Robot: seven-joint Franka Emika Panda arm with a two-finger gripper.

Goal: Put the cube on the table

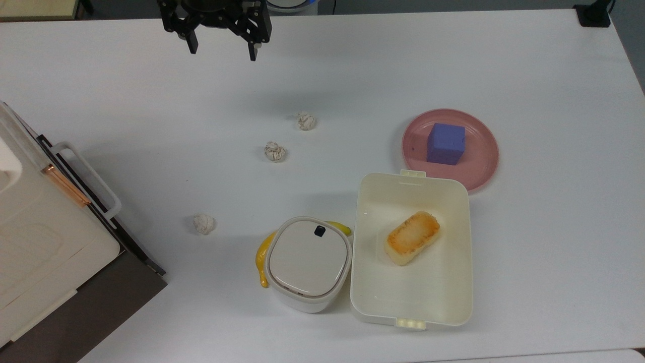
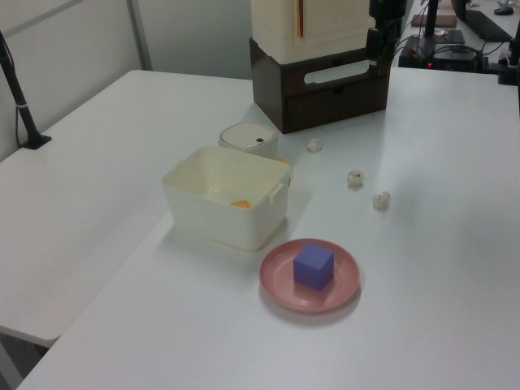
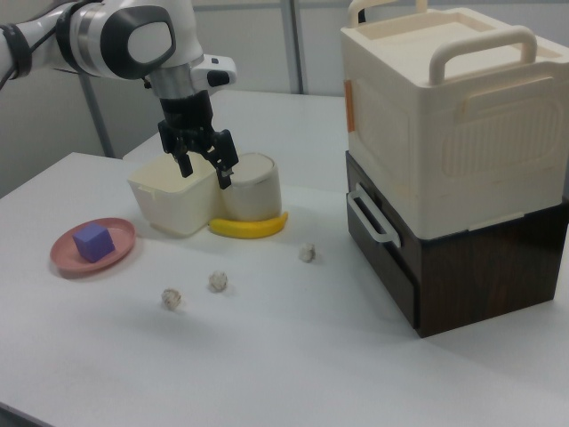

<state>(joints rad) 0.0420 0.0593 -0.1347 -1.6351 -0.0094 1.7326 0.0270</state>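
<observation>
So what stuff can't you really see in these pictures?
- Banana: in the top view the lidded white container covers most of it.
- Toasted bread: in the left view the cream box wall hides all but a sliver.
- Robot arm: in the top view the top edge cuts it off above the pincer.
- Cube: its underside, resting on the pink plate.
</observation>
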